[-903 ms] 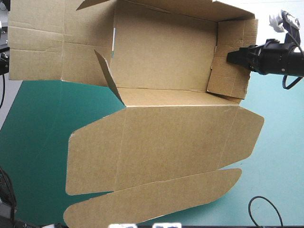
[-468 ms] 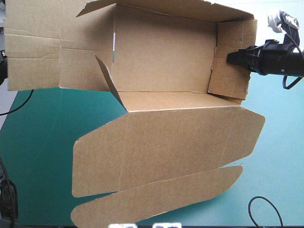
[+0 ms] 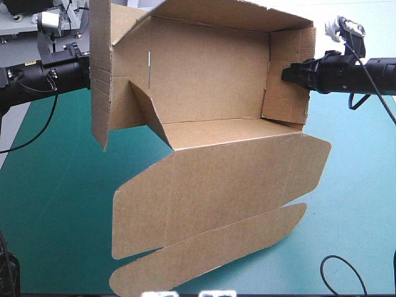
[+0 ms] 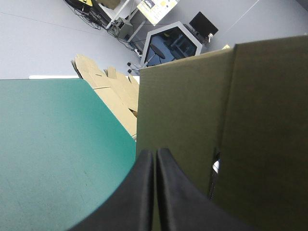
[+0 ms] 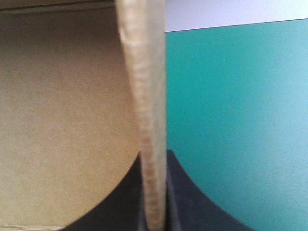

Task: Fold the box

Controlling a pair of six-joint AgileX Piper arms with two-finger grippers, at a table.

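The brown box (image 3: 210,68) stands in the middle of the table with its back wall up and its lid (image 3: 229,185) lying flat toward the front. My left gripper (image 3: 86,65), shut, pushes from outside against the box's left panel (image 3: 102,80), which stands upright. In the left wrist view the shut gripper (image 4: 155,153) presses against that board (image 4: 231,120). My right gripper (image 3: 286,74) is shut on the raised right wall (image 3: 288,80). In the right wrist view the board's edge (image 5: 144,86) runs between the gripper's (image 5: 154,161) two fingers. A small inner flap (image 3: 148,111) leans inward.
The lid's tuck flap (image 3: 210,257) reaches almost to the table's front edge. Bare teal-green cover (image 3: 55,204) lies left and right of the lid. A stack of more brown board (image 4: 110,91) shows beyond the table's edge in the left wrist view.
The left panel, spread out flat earlier, now stands upright with my left gripper on it. The whole box has shifted and turned a little. My right gripper stayed on the right wall.
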